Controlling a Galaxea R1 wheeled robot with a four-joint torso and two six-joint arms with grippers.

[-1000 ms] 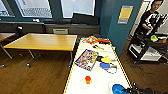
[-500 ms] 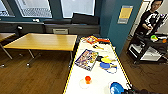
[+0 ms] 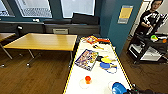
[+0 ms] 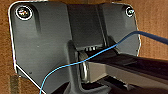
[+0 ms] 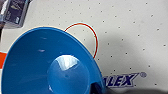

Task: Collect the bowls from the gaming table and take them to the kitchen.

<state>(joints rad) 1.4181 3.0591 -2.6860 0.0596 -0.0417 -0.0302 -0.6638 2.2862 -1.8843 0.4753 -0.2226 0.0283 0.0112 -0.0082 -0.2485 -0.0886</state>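
Note:
The gaming table (image 3: 100, 75), long and white with a thin yellow edge, runs away from me. On its near end stands a small orange thing. A blue bowl (image 3: 118, 88) hangs tilted at the near right corner, beside a thin ring printed on the table top. My right gripper (image 3: 130, 91) comes in dark from the lower right, shut on the blue bowl. In the right wrist view the blue bowl (image 5: 50, 65) is very close above the dotted white table top (image 5: 130, 37). The kitchen is out of view.
A board game box (image 3: 87, 59), blue and yellow paddles (image 3: 106, 63) and other game items lie further along the table. A wooden table (image 3: 45, 41) stands to the left over dark wood floor. At the right a person (image 3: 150, 20) stands behind a black cart (image 3: 147, 47).

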